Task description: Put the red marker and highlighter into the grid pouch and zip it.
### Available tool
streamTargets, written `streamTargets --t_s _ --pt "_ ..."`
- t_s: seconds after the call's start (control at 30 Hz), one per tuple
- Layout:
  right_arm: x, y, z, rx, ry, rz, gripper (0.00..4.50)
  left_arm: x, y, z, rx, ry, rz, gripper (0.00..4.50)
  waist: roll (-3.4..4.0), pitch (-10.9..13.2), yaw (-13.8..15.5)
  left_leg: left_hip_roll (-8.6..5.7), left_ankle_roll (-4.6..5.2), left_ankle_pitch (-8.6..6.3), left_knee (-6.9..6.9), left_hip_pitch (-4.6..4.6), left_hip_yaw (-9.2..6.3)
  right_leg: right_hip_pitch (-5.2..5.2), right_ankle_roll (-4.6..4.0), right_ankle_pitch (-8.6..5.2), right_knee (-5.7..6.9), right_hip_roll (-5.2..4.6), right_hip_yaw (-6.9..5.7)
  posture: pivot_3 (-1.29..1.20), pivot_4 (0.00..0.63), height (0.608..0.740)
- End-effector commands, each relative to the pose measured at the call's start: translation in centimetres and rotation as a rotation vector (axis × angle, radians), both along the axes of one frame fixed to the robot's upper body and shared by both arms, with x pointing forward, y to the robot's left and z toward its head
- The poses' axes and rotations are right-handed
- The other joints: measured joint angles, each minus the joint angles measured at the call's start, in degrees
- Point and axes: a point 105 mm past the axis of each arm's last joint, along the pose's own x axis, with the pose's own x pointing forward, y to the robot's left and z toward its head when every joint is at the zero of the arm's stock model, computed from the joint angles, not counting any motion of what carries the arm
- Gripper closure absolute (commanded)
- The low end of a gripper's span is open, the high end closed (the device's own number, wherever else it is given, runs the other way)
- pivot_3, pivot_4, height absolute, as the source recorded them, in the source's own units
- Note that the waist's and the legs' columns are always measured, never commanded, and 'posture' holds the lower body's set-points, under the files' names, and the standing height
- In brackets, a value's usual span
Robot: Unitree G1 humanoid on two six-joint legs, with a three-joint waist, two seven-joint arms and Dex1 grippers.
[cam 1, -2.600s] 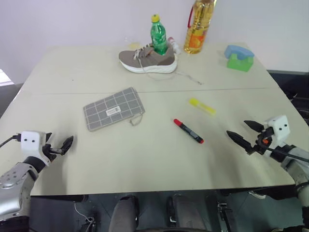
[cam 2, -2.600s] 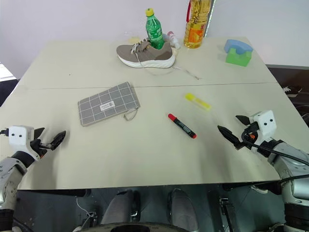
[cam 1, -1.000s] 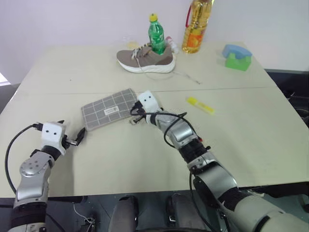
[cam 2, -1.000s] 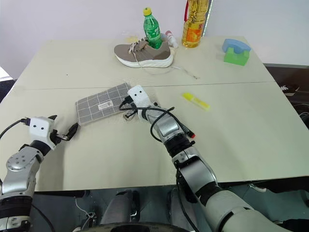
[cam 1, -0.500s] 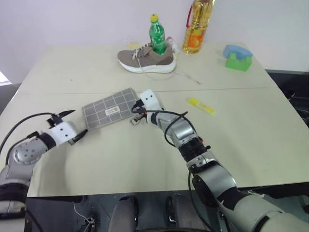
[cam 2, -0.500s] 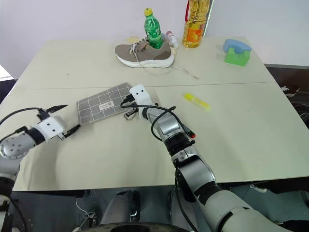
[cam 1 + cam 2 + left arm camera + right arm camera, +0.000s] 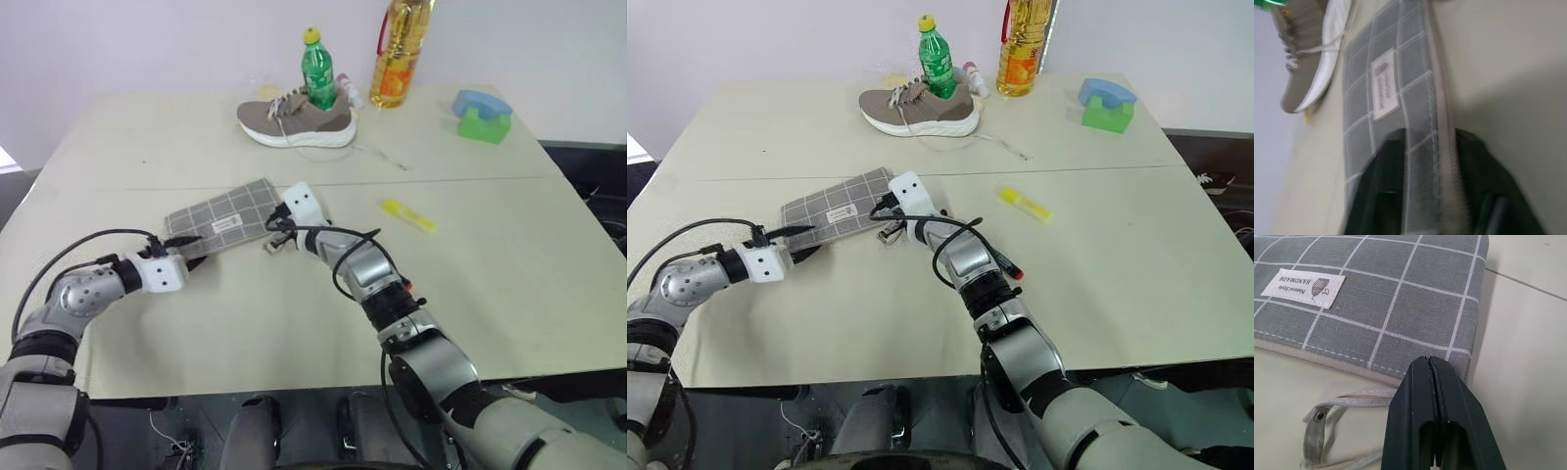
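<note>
While both grippers are at its ends, the grid pouch [image 7: 836,211] lies slanted, right end farther away.

Beige table [image 7: 509,284] bears pouch [image 7: 225,217], highlighter [image 7: 409,215], shoe [image 7: 294,122].

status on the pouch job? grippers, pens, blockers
Left gripper closing on pouch near corner. Right gripper shut at pouch's zipper end. Highlighter on table; marker mostly hidden behind right arm. No blockers.

Silver-grey jointed arms, white boxy wrist blocks, looping black cables — tapered black jaws
</note>
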Motion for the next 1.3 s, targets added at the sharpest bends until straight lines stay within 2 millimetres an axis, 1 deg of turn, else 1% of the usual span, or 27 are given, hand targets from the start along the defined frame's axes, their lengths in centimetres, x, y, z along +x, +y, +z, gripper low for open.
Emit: streamTargets --t_s 0.03,0.13,0.2,0.3,0.37,0.4,0.47,0.57,0.67,0.7,0.73,0.77,0.83,0.87,0.93,0.97,1.0,1.1,1.13,1.2,1.3 --pt "-0.2 -0.2 -0.5 -0.001 0.012 -0.009 4.50 0.1 0.5 1.1 -0.026 -0.035 0.011 4.45 0.00 0.00 -0.04 0.00 0.00 0.00 0.00 0.00 0.00 0.00 0.00 0.00 0.00 0.00 0.00 0.00 0.150 0.740" --pt "-0.1 -0.2 -0.1 0.024 0.000 -0.010 4.50 0.1 0.6 1.2 -0.059 -0.038 0.024 4.45 0.00 0.00 -0.06 0.00 0.00 0.00 0.00 -0.01 0.00 0.00 0.01 0.00 -0.01 0.00 0.00 0.00 0.150 0.740" --pt "0.2 -0.4 0.7 0.029 -0.043 -0.019 4.50 0.1 0.6 1.3 -0.103 -0.033 0.034 4.45 0.00 0.00 -0.08 0.01 0.00 0.00 -0.01 -0.01 0.00 -0.01 0.01 0.00 -0.01 0.01 0.00 0.00 0.150 0.740" --pt "0.7 -1.1 2.1 0.023 -0.126 -0.037 4.50 0.2 0.1 1.5 -0.195 -0.002 0.044 4.45 0.01 0.01 -0.07 0.01 0.00 0.00 0.00 -0.02 -0.01 -0.03 0.01 0.00 -0.01 0.00 0.00 0.00 0.150 0.740" --pt "1.0 -2.2 3.3 0.023 -0.179 -0.053 4.50 0.3 -0.7 2.0 -0.271 0.015 0.037 4.45 0.00 0.02 0.05 0.00 0.00 0.00 0.01 -0.05 -0.03 -0.04 0.01 0.00 0.00 -0.01 0.00 0.00 0.150 0.740" --pt "1.1 -3.0 4.1 0.024 -0.216 -0.057 4.50 0.1 -1.4 2.2 -0.305 0.031 0.023 4.45 0.00 0.02 0.09 0.00 0.00 0.00 0.02 -0.09 -0.05 -0.06 0.02 0.00 -0.01 -0.02 0.01 0.00 0.150 0.740" --pt "0.6 -4.5 5.6 0.023 -0.278 -0.031 4.50 -0.2 -2.9 2.4 -0.371 0.071 0.018 4.45 0.02 0.04 0.21 -0.01 0.00 0.00 0.02 -0.13 -0.07 -0.07 0.02 0.01 -0.03 -0.06 0.02 0.00 0.150 0.740" --pt "-0.5 -6.6 6.1 -0.008 -0.297 -0.006 3.65 -1.2 -5.2 2.0 -0.382 0.160 0.020 4.50 0.01 0.04 0.02 -0.02 0.06 -0.03 0.01 -0.17 -0.08 -0.08 0.03 0.01 -0.09 -0.08 0.11 0.00 0.150 0.740" --pt "-1.8 -8.4 5.9 -0.037 -0.273 0.008 2.16 -2.0 -7.4 1.9 -0.409 0.216 0.060 4.50 0.01 0.04 -0.10 0.03 0.07 -0.05 -0.02 -0.15 -0.09 -0.09 0.04 0.00 -0.09 0.00 0.14 0.00 0.150 0.740" --pt "-2.3 -8.8 5.9 -0.036 -0.261 0.012 1.70 -2.2 -8.2 1.9 -0.411 0.225 0.069 4.50 0.02 0.04 -0.09 0.05 0.08 -0.04 -0.01 -0.12 -0.10 -0.08 0.04 0.00 -0.07 0.03 0.14 0.00 0.150 0.740" --pt "-2.6 -9.0 5.9 -0.030 -0.251 0.013 1.09 -2.5 -8.8 1.9 -0.410 0.237 0.075 4.50 0.02 0.04 -0.13 0.07 0.07 -0.04 -0.01 -0.12 -0.10 -0.08 0.03 0.00 -0.06 0.06 0.15 0.00 0.150 0.740" --pt "-2.9 -9.2 6.0 -0.023 -0.242 0.012 0.65 -2.8 -9.3 1.7 -0.408 0.252 0.080 4.50 0.02 0.04 -0.18 0.08 0.07 -0.04 -0.01 -0.09 -0.09 -0.08 0.03 0.00 -0.03 0.12 0.17 0.00 0.150 0.740" --pt "-3.3 -9.1 6.1 0.024 -0.208 0.002 0.65 -3.3 -10.0 1.2 -0.379 0.268 0.086 4.50 0.03 0.05 -0.23 0.07 0.07 -0.04 0.00 -0.01 -0.06 -0.07 0.02 0.01 0.00 0.29 0.26 0.00 0.150 0.740" --pt "-3.5 -8.8 6.0 0.064 -0.175 0.001 0.80 -3.5 -10.4 0.8 -0.357 0.273 0.082 4.50 0.03 0.05 -0.21 0.07 0.07 -0.04 0.00 0.00 -0.07 -0.08 0.00 0.01 0.01 0.34 0.27 0.00 0.150 0.740" --pt "-3.7 -8.3 5.5 0.109 -0.122 0.000 1.70 -3.8 -10.9 0.3 -0.321 0.276 0.074 4.50 0.03 0.05 -0.07 0.09 0.07 -0.04 -0.01 0.01 -0.09 -0.07 -0.02 0.01 0.00 0.42 0.28 0.00 0.150 0.740" --pt "-3.8 -8.1 5.3 0.114 -0.112 -0.002 2.29 -3.9 -11.1 0.2 -0.310 0.276 0.071 4.50 0.03 0.05 0.00 0.09 0.07 -0.04 -0.01 0.01 -0.10 -0.07 -0.03 0.01 0.00 0.42 0.28 0.00 0.150 0.740" --pt "-3.6 -8.0 5.1 0.115 -0.107 -0.017 2.69 -3.9 -11.1 0.2 -0.301 0.273 0.069 4.50 0.03 0.05 0.10 0.09 0.07 -0.04 -0.01 0.00 -0.10 -0.08 -0.03 0.00 -0.01 0.42 0.28 0.00 0.150 0.740" --pt "-3.2 -7.1 4.1 0.146 -0.058 -0.057 4.30 -3.8 -11.0 0.1 -0.291 0.272 0.088 4.50 0.03 0.05 0.19 0.07 0.07 -0.04 0.00 -0.03 -0.08 -0.08 -0.03 0.00 -0.03 0.37 0.29 0.00 0.150 0.740" --pt "-3.0 -6.8 3.3 0.137 -0.039 -0.072 4.46 -3.8 -11.0 0.0 -0.285 0.271 0.086 4.50 0.03 0.05 0.18 0.07 0.07 -0.04 0.00 -0.03 -0.08 -0.08 -0.03 0.00 -0.03 0.36 0.29 0.00 0.150 0.740" --pt "-2.5 -6.7 1.4 0.096 0.005 -0.121 4.46 -3.9 -11.0 0.1 -0.286 0.271 0.085 4.50 0.03 0.05 0.15 0.07 0.07 -0.04 0.00 -0.03 -0.07 -0.08 -0.03 0.00 -0.03 0.35 0.30 0.00 0.150 0.740" --pt "-2.4 -6.5 -0.8 0.052 0.068 -0.155 4.46 -4.0 -11.1 0.2 -0.296 0.275 0.080 4.50 0.03 0.05 0.12 0.07 0.07 -0.04 0.00 -0.03 -0.07 -0.08 -0.03 0.00 -0.03 0.34 0.31 0.00 0.150 0.740"
